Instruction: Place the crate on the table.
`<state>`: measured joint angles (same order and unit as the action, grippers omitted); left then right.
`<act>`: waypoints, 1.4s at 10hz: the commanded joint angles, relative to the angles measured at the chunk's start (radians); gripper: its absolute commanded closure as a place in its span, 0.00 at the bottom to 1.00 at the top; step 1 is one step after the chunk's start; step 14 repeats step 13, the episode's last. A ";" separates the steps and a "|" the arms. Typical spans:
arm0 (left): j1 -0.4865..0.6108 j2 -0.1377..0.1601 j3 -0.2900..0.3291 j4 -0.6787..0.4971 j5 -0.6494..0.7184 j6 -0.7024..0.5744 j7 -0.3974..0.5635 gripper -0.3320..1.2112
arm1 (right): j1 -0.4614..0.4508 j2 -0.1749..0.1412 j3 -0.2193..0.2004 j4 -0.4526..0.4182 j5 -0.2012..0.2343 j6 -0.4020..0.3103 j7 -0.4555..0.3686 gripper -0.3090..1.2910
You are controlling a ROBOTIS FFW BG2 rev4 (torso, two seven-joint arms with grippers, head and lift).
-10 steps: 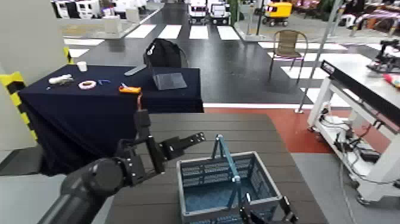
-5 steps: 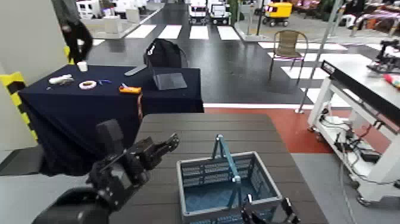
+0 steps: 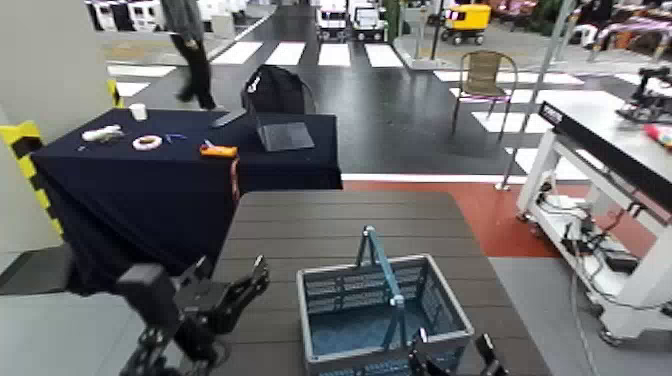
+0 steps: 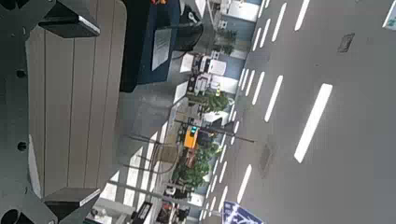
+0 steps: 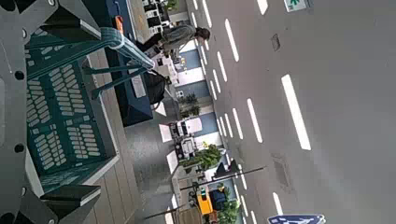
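Note:
The blue-grey crate with its teal hoop handle upright stands on the dark brown slatted table, near the front right part. My right gripper is open at the crate's near right rim, holding nothing. In the right wrist view the crate lies just beyond the open right gripper. My left gripper is open and empty, low at the table's left front edge, well apart from the crate. The left wrist view shows the open left gripper over bare table planks.
A navy-draped table with small items and a laptop stands behind the brown table on the left. A white-framed workbench stands at the right. A person walks across the far floor. A chair stands at the back.
My left arm has drawn back to the left, away from the crate. The right gripper has stayed at the crate's near rim. A person has walked rightward behind the navy table.

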<state>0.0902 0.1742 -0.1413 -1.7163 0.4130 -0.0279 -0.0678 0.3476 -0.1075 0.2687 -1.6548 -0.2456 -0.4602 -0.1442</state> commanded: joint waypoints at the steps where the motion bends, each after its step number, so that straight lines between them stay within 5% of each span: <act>1: 0.097 0.004 -0.006 -0.014 -0.049 -0.095 0.060 0.28 | 0.005 0.003 -0.008 -0.003 0.002 0.000 0.000 0.28; 6: 0.167 0.002 -0.037 -0.017 -0.157 -0.207 0.161 0.29 | 0.013 0.008 -0.014 -0.006 0.019 -0.006 -0.002 0.28; 14: 0.187 0.010 -0.044 -0.020 -0.195 -0.218 0.184 0.29 | 0.017 0.006 -0.025 -0.016 0.032 0.017 -0.005 0.28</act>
